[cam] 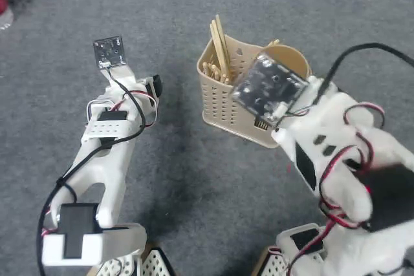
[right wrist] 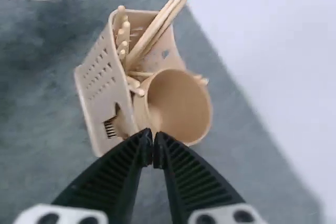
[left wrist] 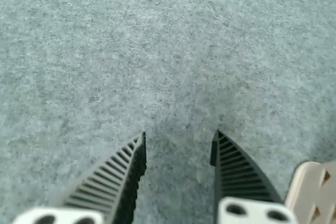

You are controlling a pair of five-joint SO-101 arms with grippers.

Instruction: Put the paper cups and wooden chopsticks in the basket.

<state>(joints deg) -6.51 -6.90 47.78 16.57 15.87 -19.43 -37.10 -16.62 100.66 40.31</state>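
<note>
Our right tool (right wrist: 152,142) is pinched shut, its ribbed jaws all but touching with nothing visible between them, and it hangs well above a paper cup (right wrist: 178,106). That cup lies tilted inside the basket (right wrist: 97,87), its mouth toward the tool. The wooden chopsticks (right wrist: 152,27) stand in the same basket, leaning and poking above its rim (a few shorter ends show lower down, beside the cup). From the high view, the basket sits at about one o'clock on the grey table (cam: 194,179), with our right arm coming in from five o'clock and covering part of it. Our left tool (left wrist: 178,139) is about half open, holding nothing, over the table, with a corner of the basket near one jaw. Our left arm runs from seven o'clock toward ten o'clock.
</note>
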